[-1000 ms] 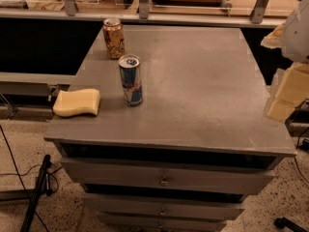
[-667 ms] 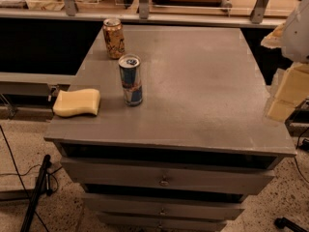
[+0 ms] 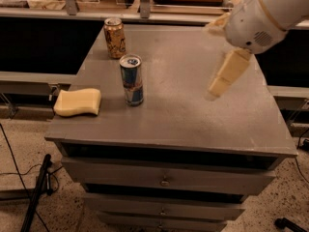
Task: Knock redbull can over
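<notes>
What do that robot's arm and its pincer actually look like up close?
The arm is a fat, rounded white shell with a patch of tiny holes and a tan band. Its pincer, above the right side of the table, is pale cream and blocky. No cables show on the arm.

The gripper [image 3: 223,66] hangs over the right side of the counter [image 3: 193,115]; its arm [image 3: 270,13] is cut off by the top and right edges. The lettering on the redbull can [image 3: 131,79] is too small to read, as is the pattern on the gold can [image 3: 115,37]. The cans' far sides are hidden. The bottom edge cuts the lowest drawer [image 3: 159,221] and a black stand [image 3: 36,197] at left.
</notes>
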You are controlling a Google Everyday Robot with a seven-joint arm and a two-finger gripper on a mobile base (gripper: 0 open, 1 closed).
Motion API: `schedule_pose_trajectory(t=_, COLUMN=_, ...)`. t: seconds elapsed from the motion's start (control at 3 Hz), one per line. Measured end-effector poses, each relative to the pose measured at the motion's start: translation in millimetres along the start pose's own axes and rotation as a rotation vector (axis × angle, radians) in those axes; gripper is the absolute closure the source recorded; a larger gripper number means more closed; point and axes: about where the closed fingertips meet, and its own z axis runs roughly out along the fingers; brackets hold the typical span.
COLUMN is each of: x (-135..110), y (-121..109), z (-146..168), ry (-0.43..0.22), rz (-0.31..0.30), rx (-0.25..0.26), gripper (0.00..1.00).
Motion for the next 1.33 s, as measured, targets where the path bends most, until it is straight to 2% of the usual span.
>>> schedule_pose_trajectory(t=0.33, x=-51.3, y=-29.3, z=54.8, ry=-0.171, rz=-0.045, rx=-0.034, gripper=0.0)
schedule_pose_trajectory(t=0.67, x=-54.8, y=-34.4, z=64.6, ry=-0.192, rz=-0.042, rx=-0.039, gripper=0.0)
schedule_pose_trajectory(t=1.0, x=-56.6, y=-31.3, z=68.2, ry=-0.262, rz=-0.033, rx=-0.054, gripper=0.0)
schedule_pose_trajectory(t=1.33, x=-61.6, y=-25.6, z=85.5, ry=-0.455, rz=-0.019, rx=-0.073, gripper=0.0)
